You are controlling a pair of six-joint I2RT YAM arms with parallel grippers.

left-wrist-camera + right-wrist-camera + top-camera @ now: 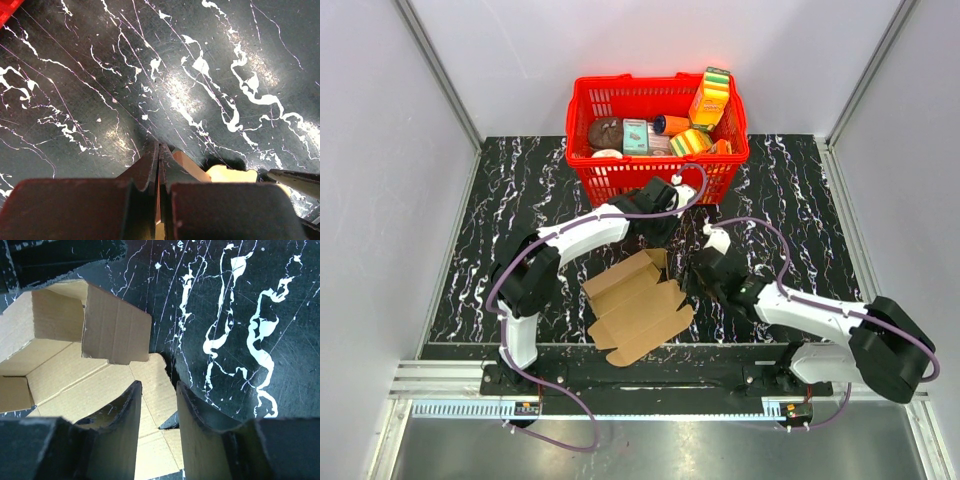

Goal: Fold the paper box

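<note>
Well, the plain brown corrugated cardboard box (638, 305) lies half-formed mid-frame in the top view, on the glossy black, white-veined table (510, 200), with one wall raised. Only the left wrist view shows the left gripper (159, 149) pinched shut beside a thin cardboard edge; the right gripper (159, 386) hangs with fingers parted over a flat flap
</note>
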